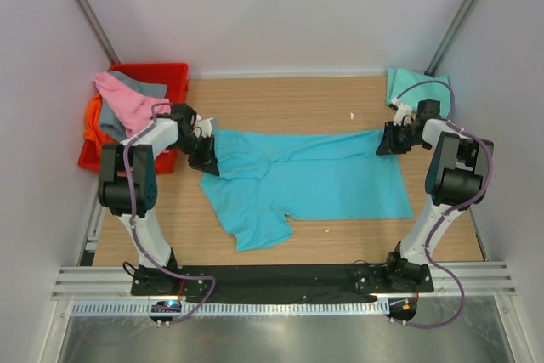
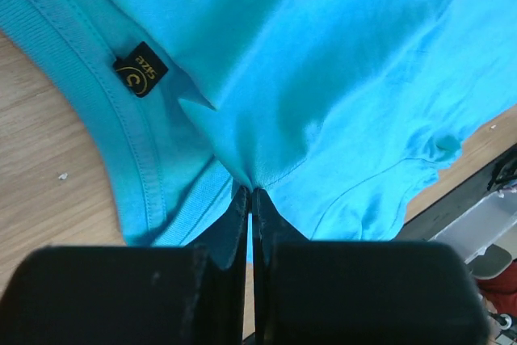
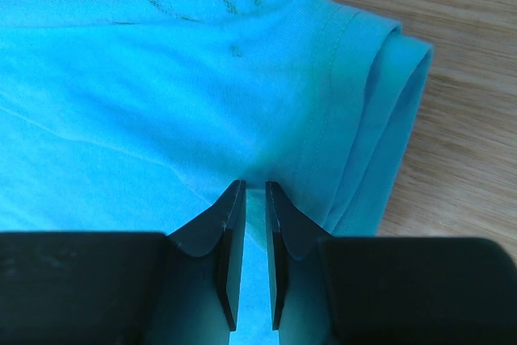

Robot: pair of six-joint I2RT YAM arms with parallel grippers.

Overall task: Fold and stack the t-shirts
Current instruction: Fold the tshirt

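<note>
Wooden table, bright turquoise t-shirt spread across its middle, red crate at far left holding pink shirt, grey shirt and orange shirt, mint-teal shirt in far right corner, left gripper jaws clamped on turquoise cloth beside the collar, right gripper jaws slightly open over a hemmed fold at the opposite end, 1 black size label at the collar.

Bright, even overhead light casts only soft shadows.

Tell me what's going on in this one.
Only the left arm holds the turquoise shirt, which lies spread across the table. The left gripper pinches it beside the collar, and the right gripper is slightly open at a hemmed edge at the opposite end. A paler teal shirt lies at the far right corner. More shirts are heaped in the red crate.
</note>
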